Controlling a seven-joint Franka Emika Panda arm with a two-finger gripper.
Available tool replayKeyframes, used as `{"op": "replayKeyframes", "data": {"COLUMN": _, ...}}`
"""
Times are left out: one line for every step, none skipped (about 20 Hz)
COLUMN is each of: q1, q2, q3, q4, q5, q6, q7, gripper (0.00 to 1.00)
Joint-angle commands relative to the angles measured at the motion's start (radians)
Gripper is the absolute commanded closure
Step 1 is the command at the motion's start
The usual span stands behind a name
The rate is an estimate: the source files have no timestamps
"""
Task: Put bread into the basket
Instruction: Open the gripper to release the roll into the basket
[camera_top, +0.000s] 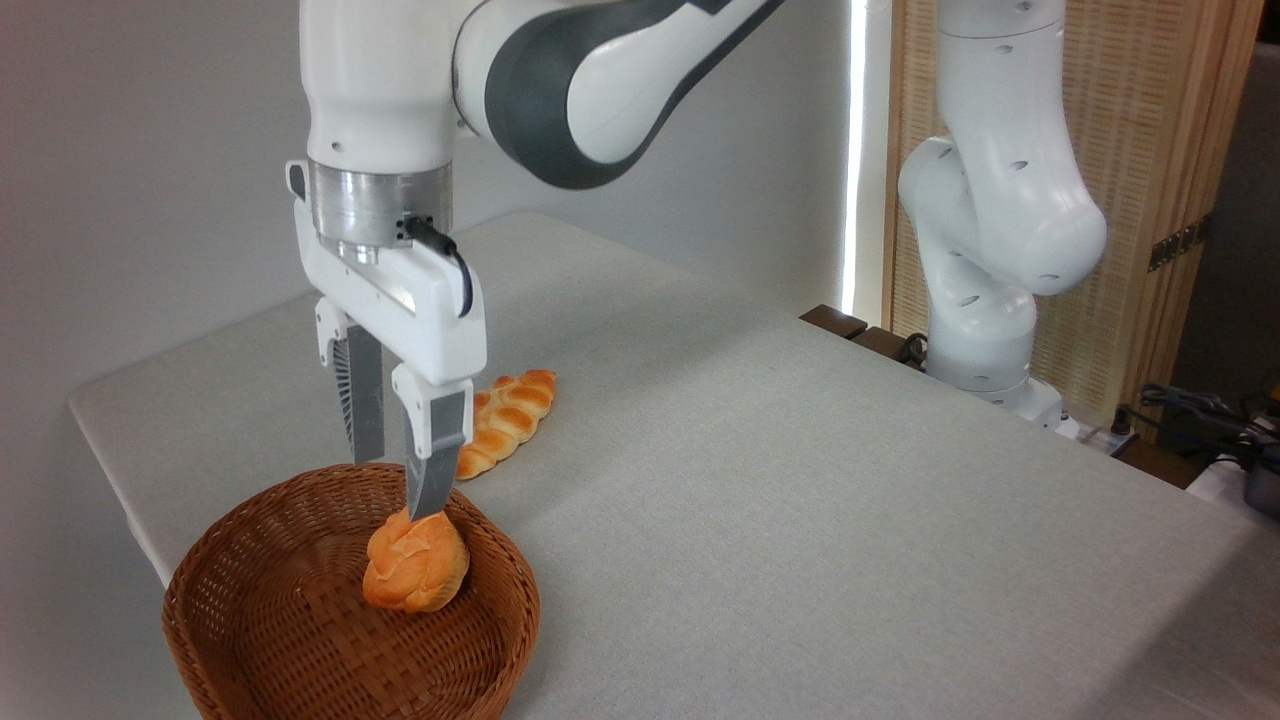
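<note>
The bread (415, 565), a lumpy orange-golden bun, lies inside the basket (215, 575), leaning against its right inner wall. The round brown wicker basket stands at the table's near left corner. My gripper (397, 485) hangs just above the basket's far rim, open, with nothing between its fingers. The tip of its right finger (432, 470) is at the bun's top; whether it touches the bun I cannot tell.
A long braided golden loaf (508, 408) lies on the table just behind the basket, partly hidden by the gripper. The arm's base (985, 300) stands at the far right edge of the table, with cables (1200, 410) beside it.
</note>
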Motion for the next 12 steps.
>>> {"op": "replayKeyframes", "data": {"q1": -0.001, "q2": -0.06, "q3": 0.016, "q4": 0.044, "q5": -0.003, "q6": -0.132, "q7": 0.007, "gripper": 0.0}}
{"op": "replayKeyframes", "data": {"q1": -0.001, "q2": -0.066, "q3": 0.027, "q4": 0.067, "q5": -0.003, "q6": -0.177, "q7": 0.004, "gripper": 0.0}}
{"op": "replayKeyframes", "data": {"q1": -0.001, "q2": -0.066, "q3": 0.042, "q4": 0.081, "q5": -0.003, "q6": -0.203, "q7": 0.006, "gripper": 0.0}}
{"op": "replayKeyframes", "data": {"q1": -0.001, "q2": -0.069, "q3": 0.053, "q4": 0.081, "q5": -0.003, "q6": -0.216, "q7": 0.009, "gripper": 0.0}}
{"op": "replayKeyframes", "data": {"q1": -0.001, "q2": -0.078, "q3": 0.056, "q4": 0.08, "q5": -0.003, "q6": -0.237, "q7": 0.006, "gripper": 0.0}}
{"op": "replayKeyframes", "data": {"q1": -0.001, "q2": -0.084, "q3": 0.064, "q4": 0.078, "q5": -0.004, "q6": -0.271, "q7": 0.006, "gripper": 0.0}}
{"op": "replayKeyframes", "data": {"q1": -0.001, "q2": -0.086, "q3": 0.065, "q4": 0.078, "q5": -0.004, "q6": -0.289, "q7": 0.004, "gripper": 0.0}}
{"op": "replayKeyframes", "data": {"q1": -0.001, "q2": -0.089, "q3": 0.067, "q4": 0.078, "q5": -0.01, "q6": -0.291, "q7": 0.001, "gripper": 0.0}}
{"op": "replayKeyframes", "data": {"q1": -0.001, "q2": -0.089, "q3": 0.067, "q4": 0.08, "q5": -0.009, "q6": -0.291, "q7": 0.0, "gripper": 0.0}}
{"op": "replayKeyframes", "data": {"q1": -0.001, "q2": -0.09, "q3": 0.068, "q4": 0.08, "q5": -0.007, "q6": -0.291, "q7": 0.004, "gripper": 0.0}}
{"op": "replayKeyframes", "data": {"q1": -0.001, "q2": -0.09, "q3": 0.067, "q4": 0.08, "q5": -0.006, "q6": -0.291, "q7": 0.004, "gripper": 0.0}}
{"op": "replayKeyframes", "data": {"q1": -0.001, "q2": -0.09, "q3": 0.067, "q4": 0.08, "q5": -0.006, "q6": -0.292, "q7": 0.001, "gripper": 0.0}}
